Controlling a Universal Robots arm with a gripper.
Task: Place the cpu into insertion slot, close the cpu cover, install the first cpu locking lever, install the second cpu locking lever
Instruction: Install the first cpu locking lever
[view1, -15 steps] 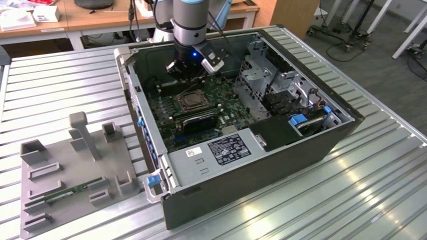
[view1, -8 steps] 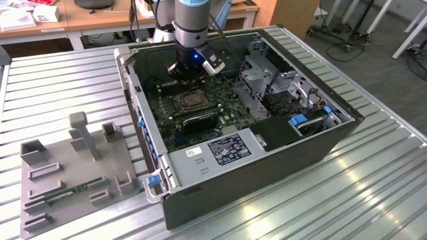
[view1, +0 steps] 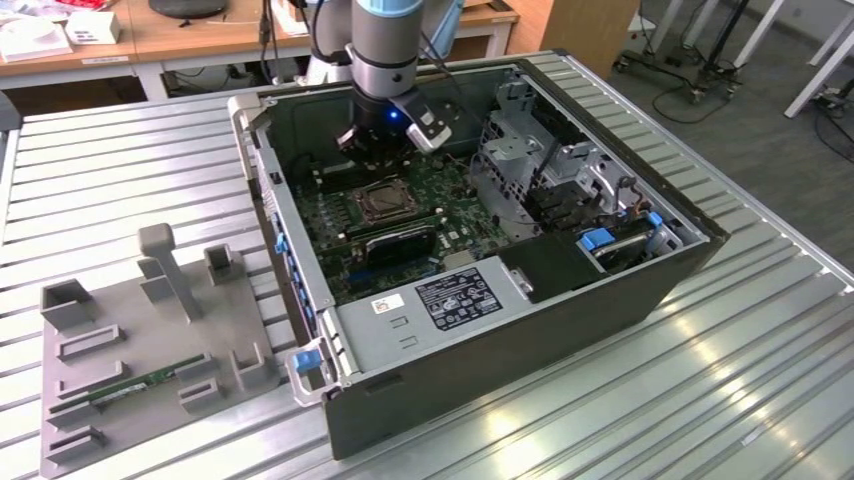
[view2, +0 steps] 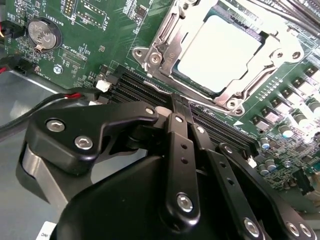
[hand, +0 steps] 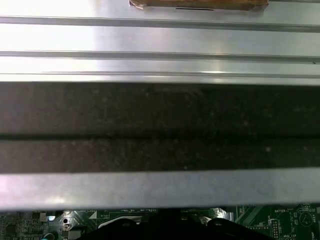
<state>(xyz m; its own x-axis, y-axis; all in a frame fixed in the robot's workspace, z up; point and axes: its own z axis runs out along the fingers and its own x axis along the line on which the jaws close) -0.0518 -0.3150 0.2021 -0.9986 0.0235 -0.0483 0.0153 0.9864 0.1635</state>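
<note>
On the slatted metal table (view1: 747, 400), nearest on the exterior view's left, a grey fixture tray (view1: 134, 330) holds a green memory stick (view1: 140, 383). To its right stands the open computer case (view1: 534, 370), with the silver power supply (view1: 387, 335) at its near end. Farther in lies the green motherboard (view1: 334, 215). The cpu (view1: 382, 203) sits flat in its socket there. In the second wrist view its pale metal top (view2: 220, 52) shows through the square opening of the cpu cover (view2: 165, 47), which is folded down around it. Just beyond the socket hangs the gripper (view1: 378, 172), its black fingers pressed together with nothing between them. Their tips (view2: 180, 107) are over the dark memory slots (view2: 140, 85), beside the cover and apart from it. The arm (view1: 380, 50) rises from there at the case's far end.
</note>
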